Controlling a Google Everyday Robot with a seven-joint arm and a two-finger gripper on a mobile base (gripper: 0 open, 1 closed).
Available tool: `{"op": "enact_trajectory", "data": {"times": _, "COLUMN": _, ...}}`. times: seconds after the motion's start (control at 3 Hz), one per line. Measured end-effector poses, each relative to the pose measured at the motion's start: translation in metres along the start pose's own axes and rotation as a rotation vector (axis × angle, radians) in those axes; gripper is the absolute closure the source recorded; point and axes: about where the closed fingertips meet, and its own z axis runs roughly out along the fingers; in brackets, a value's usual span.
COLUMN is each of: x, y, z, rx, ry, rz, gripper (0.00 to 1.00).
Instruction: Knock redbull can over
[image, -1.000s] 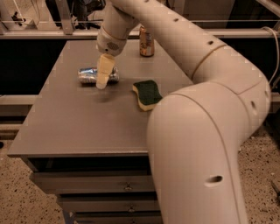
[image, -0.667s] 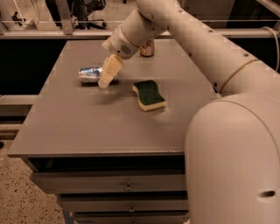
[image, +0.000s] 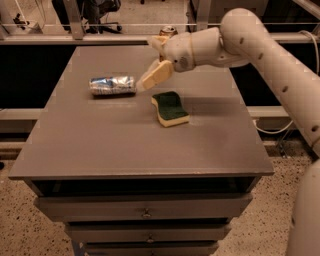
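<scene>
The redbull can, slim and silver-and-blue, lies on its side on the grey table, left of the middle, with its long axis running left to right. My gripper hangs just right of the can's right end, its cream-coloured fingers pointing down and left toward the can. It is close to the can; I cannot tell whether it touches it. It holds nothing that I can see.
A green-and-yellow sponge lies right of the can, near the table's middle. A shorter orange-brown can stands at the far edge, partly behind my arm. Drawers sit under the tabletop. A railing runs behind the table.
My arm has swung away to the right and the gripper has shifted from the can's right end to just beside it. The can lies on its side as before.
</scene>
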Motion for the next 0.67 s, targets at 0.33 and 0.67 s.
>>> {"op": "enact_trajectory", "data": {"times": 0.33, "x": 0.0, "y": -0.005, "z": -0.087, "rx": 0.126, "ry": -0.079, "rz": 0.012, "gripper": 0.0}}
{"op": "enact_trajectory", "data": {"times": 0.67, "x": 0.005, "y": -0.006, "z": -0.111, "rx": 0.159, "ry": -0.082, "rz": 0.021, "gripper": 0.0}}
